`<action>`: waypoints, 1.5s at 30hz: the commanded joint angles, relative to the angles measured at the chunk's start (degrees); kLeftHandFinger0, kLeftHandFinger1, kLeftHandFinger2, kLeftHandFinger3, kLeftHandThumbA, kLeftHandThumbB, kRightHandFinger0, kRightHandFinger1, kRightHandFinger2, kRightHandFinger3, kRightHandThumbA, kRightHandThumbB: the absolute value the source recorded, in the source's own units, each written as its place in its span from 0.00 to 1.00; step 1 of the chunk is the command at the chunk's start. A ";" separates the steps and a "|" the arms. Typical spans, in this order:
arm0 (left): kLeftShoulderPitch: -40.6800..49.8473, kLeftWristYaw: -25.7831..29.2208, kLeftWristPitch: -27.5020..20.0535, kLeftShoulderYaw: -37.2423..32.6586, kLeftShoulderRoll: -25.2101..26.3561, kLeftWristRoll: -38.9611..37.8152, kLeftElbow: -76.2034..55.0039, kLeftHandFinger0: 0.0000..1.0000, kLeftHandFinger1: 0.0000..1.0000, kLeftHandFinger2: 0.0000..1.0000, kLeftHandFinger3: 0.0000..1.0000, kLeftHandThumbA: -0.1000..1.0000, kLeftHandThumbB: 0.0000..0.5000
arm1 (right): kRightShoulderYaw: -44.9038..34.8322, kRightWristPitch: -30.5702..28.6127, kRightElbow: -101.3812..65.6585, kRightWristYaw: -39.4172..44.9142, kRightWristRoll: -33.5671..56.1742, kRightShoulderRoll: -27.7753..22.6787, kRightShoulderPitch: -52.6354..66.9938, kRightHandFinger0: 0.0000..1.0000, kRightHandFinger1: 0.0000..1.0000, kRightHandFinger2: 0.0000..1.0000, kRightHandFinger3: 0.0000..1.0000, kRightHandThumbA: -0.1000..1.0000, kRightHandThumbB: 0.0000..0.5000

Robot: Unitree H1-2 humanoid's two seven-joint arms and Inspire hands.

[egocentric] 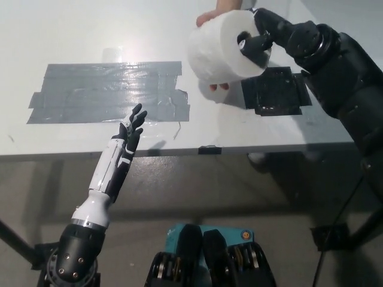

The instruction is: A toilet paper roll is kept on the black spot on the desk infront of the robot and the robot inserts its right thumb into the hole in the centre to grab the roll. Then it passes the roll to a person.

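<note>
Bench: It is big and white. A patch of grey tape is stuck on its left part. The black spot sits on its right part, and nothing stands on it now.

Black arm: It reaches in from the right, up over the bench, above the black spot.

Toilet paper roll: It is up in the air, not on the bench. It hangs above the bench just left of the black spot, with its hole facing the arm.

Right robot hand: It is holding the roll. Its thumb goes into the hole in the middle. That looks like a small hold for a fat, soft roll.

Person's hand: It is behind and under the roll. I only see a bit at the top and fingertips poking out below. I cannot tell if it has a real hold yet.

Left robot hand: It is held up in the air near the front edge of the bench, wide open with its fingers spread, holding nothing.

What could go wrong: If the thumb slides out before the person has the roll, I think the roll drops on the bench and rolls off. If the person pulls while the thumb is in deep, the cardboard tube may bend or the paper may tear. The roll could also tip on the thumb and slip.
</note>
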 commanded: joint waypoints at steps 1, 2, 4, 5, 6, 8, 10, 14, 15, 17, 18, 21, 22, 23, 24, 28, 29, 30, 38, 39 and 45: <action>-2.11 -0.52 0.34 -0.24 0.29 0.38 -1.62 1.00 1.00 1.00 1.00 1.00 0.12 | 2.97 1.35 -0.47 5.67 -6.25 -1.15 -6.11 1.00 1.00 1.00 1.00 0.60 0.99; -2.11 -0.52 0.30 -0.24 0.30 0.43 -1.61 1.00 1.00 1.00 1.00 1.00 0.11 | 3.19 1.64 -0.88 5.68 -6.61 -1.40 -6.10 1.00 1.00 1.00 1.00 0.65 1.00; -2.04 -0.64 0.34 -0.25 0.46 0.48 -1.69 1.00 1.00 1.00 1.00 1.00 0.12 | 3.24 2.55 -2.45 5.26 -7.40 -1.99 -5.70 1.00 1.00 1.00 1.00 0.69 1.00; -2.05 -0.58 0.49 -0.21 0.38 0.46 -1.60 1.00 1.00 1.00 1.00 1.00 0.14 | 2.49 3.39 -3.67 4.82 -7.27 -2.44 -5.40 1.00 1.00 1.00 1.00 0.71 1.00; -2.05 -0.59 0.59 -0.20 0.37 0.44 -1.57 1.00 1.00 1.00 1.00 1.00 0.15 | 2.03 3.54 -4.27 4.67 -7.20 -2.75 -5.24 1.00 1.00 1.00 1.00 0.72 1.00; -2.12 -0.65 0.51 -0.23 0.33 0.33 -1.48 1.00 1.00 1.00 1.00 1.00 0.15 | 0.88 3.37 -5.41 4.19 -7.03 -3.54 -4.91 1.00 1.00 1.00 1.00 0.76 1.00; -2.17 -0.68 0.33 -0.29 0.40 0.43 -1.51 1.00 1.00 1.00 1.00 1.00 0.14 | 0.30 3.97 -7.25 4.07 -7.47 -4.28 -4.58 1.00 1.00 1.00 1.00 0.82 1.00; -2.05 -0.79 0.33 -0.37 0.14 0.41 -1.71 1.00 1.00 1.00 1.00 1.00 0.13 | -2.66 5.32 -10.06 3.75 -6.57 -5.44 -4.38 1.00 1.00 1.00 1.00 0.84 1.00; -2.07 -0.78 0.33 -0.32 0.09 0.29 -1.58 1.00 1.00 1.00 1.00 1.00 0.14 | -3.06 5.55 -10.93 3.70 -6.62 -5.94 -4.72 1.00 1.00 1.00 1.00 0.87 1.00; -2.14 -0.76 0.02 -0.28 0.07 0.12 -1.24 1.00 1.00 1.00 1.00 1.00 0.13 | -5.16 7.07 -14.39 3.78 -6.15 -7.19 -5.12 1.00 1.00 1.00 1.00 0.91 1.00; -2.35 -0.68 0.08 -0.30 -0.03 0.20 -1.14 1.00 1.00 1.00 1.00 1.00 0.13 | -6.94 7.45 -16.40 3.64 -5.29 -7.98 -5.31 1.00 1.00 1.00 1.00 0.90 0.97; -2.46 -0.59 -0.25 -0.38 0.09 0.56 -1.06 1.00 1.00 1.00 1.00 1.00 0.14 | -11.09 8.20 -22.21 3.54 -3.94 -10.35 -5.31 1.00 1.00 1.00 1.00 0.90 1.00; -2.59 -0.60 -0.18 -0.38 0.17 0.67 -1.04 1.00 1.00 1.00 1.00 1.00 0.14 | -13.91 9.94 -27.04 3.68 -2.93 -11.84 -4.97 1.00 1.00 1.00 1.00 0.89 0.99; -2.65 -0.61 -0.14 -0.38 0.20 0.70 -1.05 1.00 1.00 1.00 1.00 1.00 0.14 | -15.42 10.44 -29.12 3.33 -2.55 -12.42 -4.77 1.00 1.00 1.00 1.00 0.89 0.99; -2.65 -0.66 -0.14 -0.38 0.22 0.62 -1.04 1.00 1.00 1.00 1.00 1.00 0.14 | -16.62 10.32 -30.80 3.25 -2.69 -13.04 -4.62 1.00 1.00 1.00 1.00 0.90 1.00; -4.06 -0.74 -0.08 -0.24 0.19 0.29 -0.22 1.00 1.00 1.00 1.00 1.00 0.13 | -23.07 17.32 -54.11 6.69 -0.58 -18.31 1.11 1.00 1.00 1.00 1.00 0.95 0.94; -5.17 -0.67 -0.20 -0.01 0.22 0.07 0.34 1.00 1.00 1.00 1.00 1.00 0.13 | -24.60 18.41 -59.10 7.72 0.15 -19.07 2.29 1.00 1.00 1.00 1.00 0.95 0.98; -6.18 -0.63 -0.30 0.25 0.31 -0.18 0.84 1.00 1.00 1.00 1.00 1.00 0.13 | -26.63 19.00 -65.03 8.81 0.98 -19.73 4.29 1.00 1.00 1.00 1.00 0.96 1.00; -8.67 0.58 -1.52 1.11 0.27 0.02 3.04 1.00 1.00 1.00 1.00 1.00 0.14 | -34.43 19.11 -102.37 8.01 8.27 -19.84 28.43 1.00 1.00 1.00 1.00 1.00 0.86; -8.55 0.85 -2.21 1.26 0.13 -0.12 3.23 1.00 1.00 1.00 1.00 1.00 0.13 | -34.92 19.11 -104.61 7.03 10.10 -18.57 31.56 1.00 1.00 1.00 1.00 1.00 0.86; -4.82 1.25 -3.18 1.60 -0.65 -1.09 2.37 1.00 1.00 1.00 1.00 1.00 0.17 | -31.68 14.05 -107.69 2.37 11.78 -9.89 47.30 1.00 1.00 1.00 1.00 1.00 0.77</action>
